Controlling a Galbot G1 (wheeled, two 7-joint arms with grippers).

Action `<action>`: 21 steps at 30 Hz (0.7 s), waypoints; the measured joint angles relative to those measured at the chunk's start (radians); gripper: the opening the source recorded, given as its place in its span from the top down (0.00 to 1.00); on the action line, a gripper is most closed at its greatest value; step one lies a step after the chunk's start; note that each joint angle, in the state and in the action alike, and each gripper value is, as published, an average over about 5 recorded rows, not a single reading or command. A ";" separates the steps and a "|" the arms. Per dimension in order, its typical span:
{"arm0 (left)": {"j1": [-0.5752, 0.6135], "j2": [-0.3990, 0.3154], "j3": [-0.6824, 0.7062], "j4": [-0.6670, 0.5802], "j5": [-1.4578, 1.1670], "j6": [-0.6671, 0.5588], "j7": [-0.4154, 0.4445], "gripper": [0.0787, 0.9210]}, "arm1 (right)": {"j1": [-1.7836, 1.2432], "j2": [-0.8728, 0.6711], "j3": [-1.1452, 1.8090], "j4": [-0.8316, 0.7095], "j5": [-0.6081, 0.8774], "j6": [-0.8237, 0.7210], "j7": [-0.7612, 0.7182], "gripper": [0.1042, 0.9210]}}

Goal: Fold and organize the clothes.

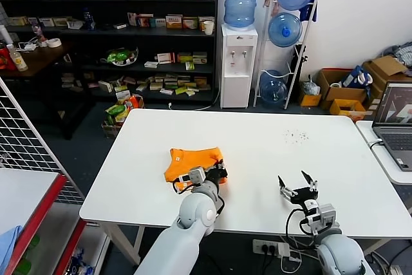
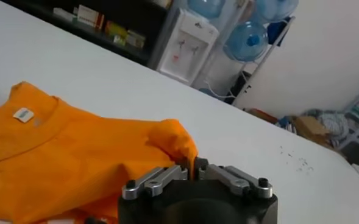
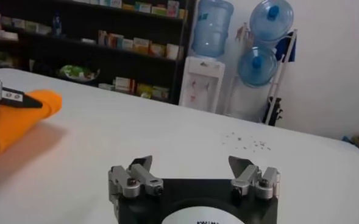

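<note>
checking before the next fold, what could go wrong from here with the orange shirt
1. The left gripper pinches only a thin edge of the orange T-shirt, so the fabric may slip out.
2. The shirt lies bunched, so pulling could drag the whole pile across the white table.
3. The right gripper waits open, apart from the shirt, pinning nothing.

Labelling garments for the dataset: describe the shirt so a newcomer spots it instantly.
On the white table, about midway from front to back and left of centre, lies the orange T-shirt, folded into a small bundle. The left pincer pinches its right edge. It is the only bright fabric on the tabletop.
</note>
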 measured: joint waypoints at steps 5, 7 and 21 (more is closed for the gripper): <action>0.001 -0.030 0.006 0.037 0.006 -0.089 0.040 0.73 | 0.007 0.007 0.005 -0.003 0.002 -0.008 0.009 0.12; 0.006 -0.036 0.012 0.037 0.013 -0.118 0.060 0.66 | 0.008 0.009 0.006 -0.003 0.002 -0.010 0.009 0.12; 0.113 0.162 -0.010 -0.135 0.109 -0.193 0.188 0.19 | 0.016 0.015 0.002 -0.004 -0.010 -0.011 -0.003 0.12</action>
